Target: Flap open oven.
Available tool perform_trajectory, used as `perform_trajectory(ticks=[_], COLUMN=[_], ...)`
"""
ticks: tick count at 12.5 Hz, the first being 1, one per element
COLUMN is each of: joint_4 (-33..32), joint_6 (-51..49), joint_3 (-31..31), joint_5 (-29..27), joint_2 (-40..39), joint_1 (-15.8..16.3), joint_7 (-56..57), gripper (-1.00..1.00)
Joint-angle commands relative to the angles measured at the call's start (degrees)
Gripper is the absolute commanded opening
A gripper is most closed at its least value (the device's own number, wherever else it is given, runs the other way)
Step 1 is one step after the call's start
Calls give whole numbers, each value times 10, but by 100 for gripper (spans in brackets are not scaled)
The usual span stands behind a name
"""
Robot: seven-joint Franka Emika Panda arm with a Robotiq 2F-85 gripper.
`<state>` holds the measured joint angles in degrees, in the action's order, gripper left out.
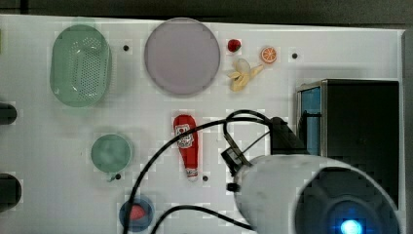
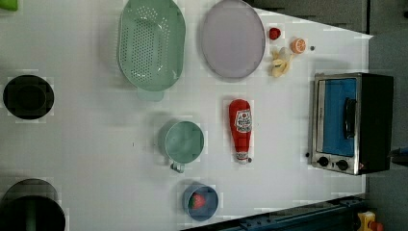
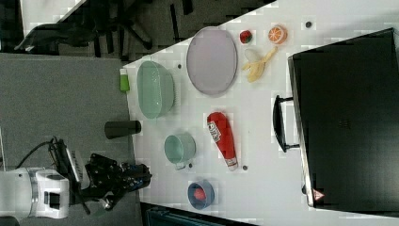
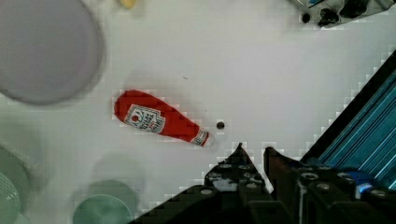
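Observation:
The oven stands at the left view's right, a black box with a silver front frame and two black knobs. Its blue-tinted door is closed, and the black bar handle stands out from it. In the right view the oven fills the right side and its handle sticks out toward the table. My gripper hangs at the right view's lower left, high over the table. Seen from the wrist, the gripper has its fingers nearly together and holds nothing.
A red ketchup bottle lies mid-table beside a green cup. A blue bowl with a red fruit sits near the front edge. A green colander, a grey plate, a banana, a strawberry and an orange slice lie along the far side.

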<state>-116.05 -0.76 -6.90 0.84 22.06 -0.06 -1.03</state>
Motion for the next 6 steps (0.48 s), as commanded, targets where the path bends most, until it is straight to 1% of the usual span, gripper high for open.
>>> perform_trajectory(ticks=[1,4,6], joint_4=[-8,-22,-32], joint_6=[16,70,100], joint_3=[-36,-75,-98], joint_5=[22,79,104], joint_2=[6,-9,-27], joint_1=[-16,-19,-21], joint_7=[164,315,404], gripper=[-65,-65,-65])
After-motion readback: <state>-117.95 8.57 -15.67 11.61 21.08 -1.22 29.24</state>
